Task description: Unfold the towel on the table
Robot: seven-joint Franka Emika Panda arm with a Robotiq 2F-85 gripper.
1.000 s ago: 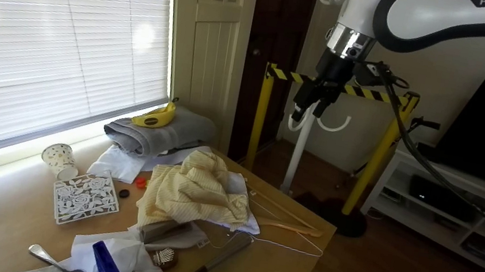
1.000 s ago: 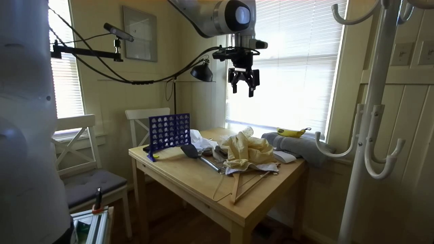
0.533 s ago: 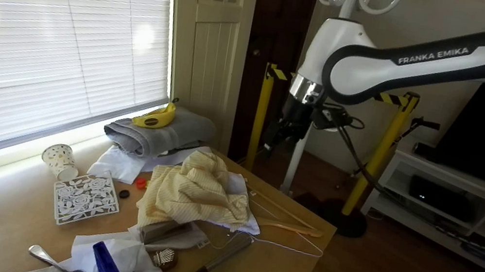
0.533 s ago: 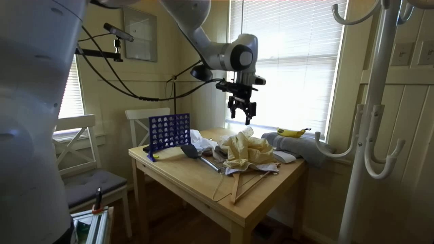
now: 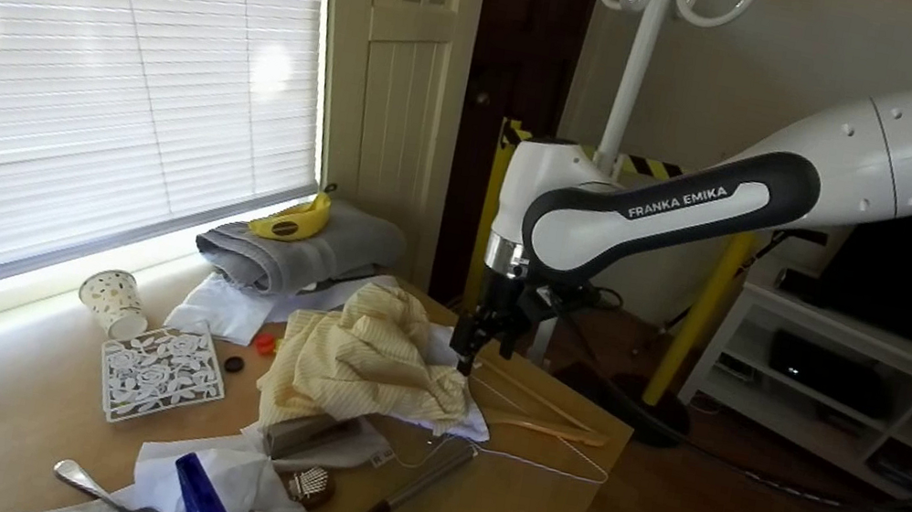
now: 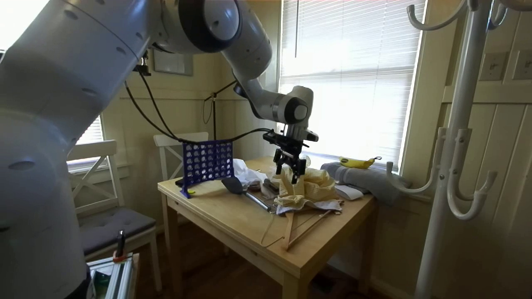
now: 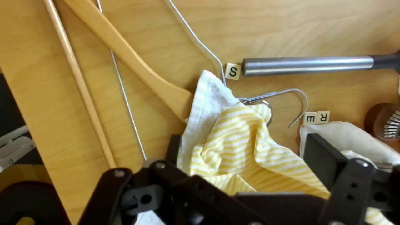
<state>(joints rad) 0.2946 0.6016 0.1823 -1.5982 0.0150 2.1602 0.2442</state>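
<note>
Black fingers (image 7: 323,156) are standing wide apart over the crumpled yellow-and-white striped cloth towel (image 7: 240,150) on the light-brown wooden tabletop (image 7: 265,28). White fabric (image 7: 204,107) is showing along the towel's edge, partly covering a tan wooden hanger (image 7: 134,62); a silver-handled black spatula (image 7: 315,66) is lying near the towel.

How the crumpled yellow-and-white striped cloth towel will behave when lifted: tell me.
The towel will probably hang floppy, given its soft, loose folds. Its fabric looks thin where it creases, so it is likely light for its bulk. It might snag the thin pale wire hanger, whose twisted neck lies right by its edge in the wrist view.
</note>
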